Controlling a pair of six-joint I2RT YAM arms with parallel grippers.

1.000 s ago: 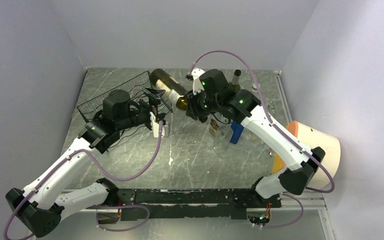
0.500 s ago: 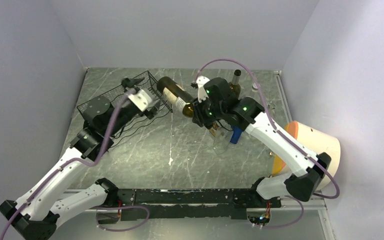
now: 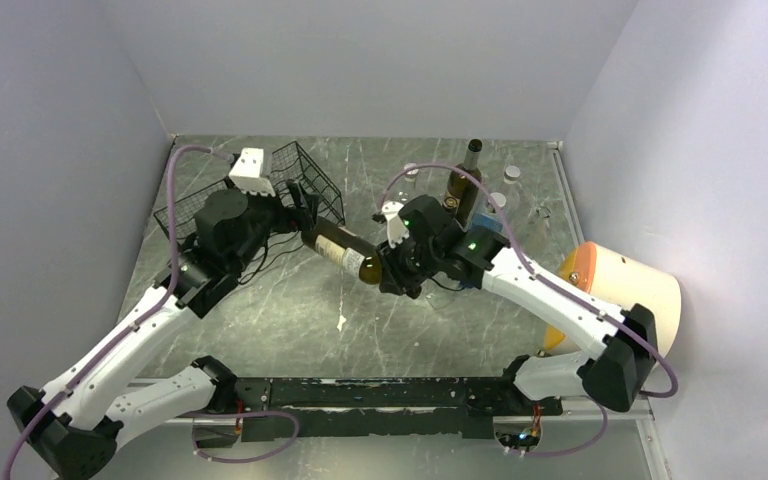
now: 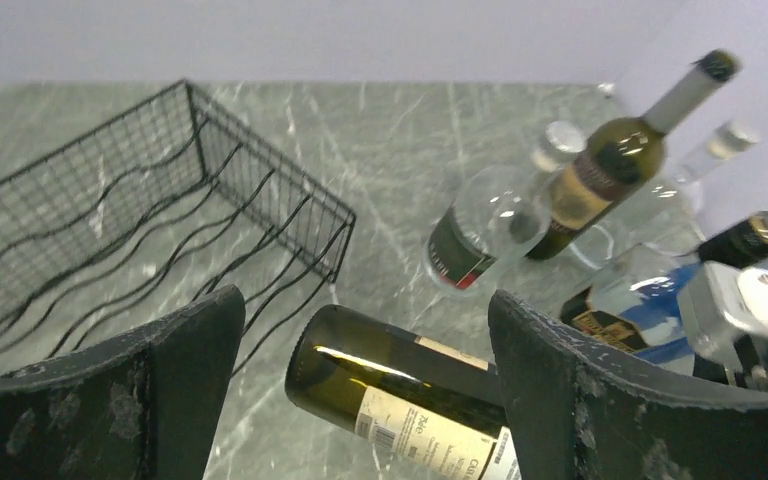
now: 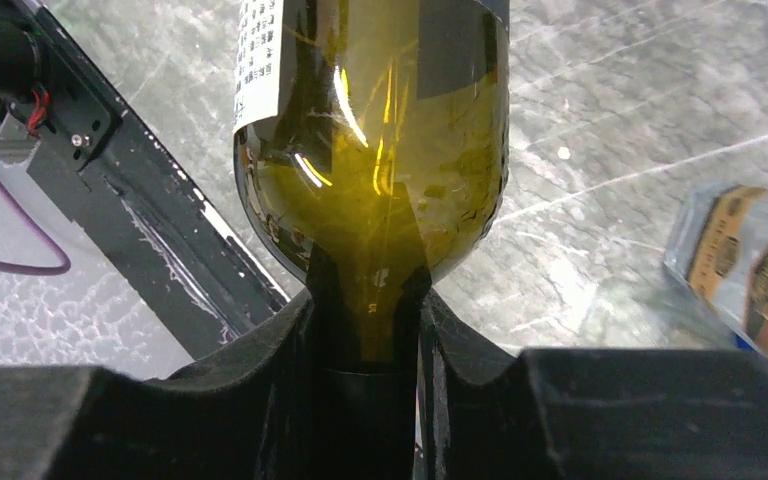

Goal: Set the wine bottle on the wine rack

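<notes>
- Two arms reach inward over the bench (image 3: 360, 320) and meet near its middle-left, just in front of the wine rack (image 3: 300, 175).
- Left arm: extended forward and up from its base, elbow bent, wrist turned toward the centre. The left gripper (image 3: 302, 208) sits at the near right corner of the rack.
- Left gripper state: fingers spread wide and holding nothing. In the left wrist view the base of the wine bottle (image 4: 400, 400) lies in the gap between the two fingers. There is clear space on one side; the body passes behind the other finger, and contact there cannot be told.
- Right arm: stretched diagonally from the right base toward the centre, forearm low, wrist aimed left.
- Right gripper (image 3: 385, 272) state: closed tight on the bottle's neck, just below the shoulder; the right wrist view shows both pads pressed against the glass.
- Wine bottle: dark green glass with a white label, carried only by the right gripper.
- Long axis: close to level, running from the neck at the lower right to the base at the upper left in the top view.
- Base points at the rack's open front and is near it, not yet on any wavy tier.
- Several other bottles (image 3: 468, 180) stand at the far right of the bench.
</notes>
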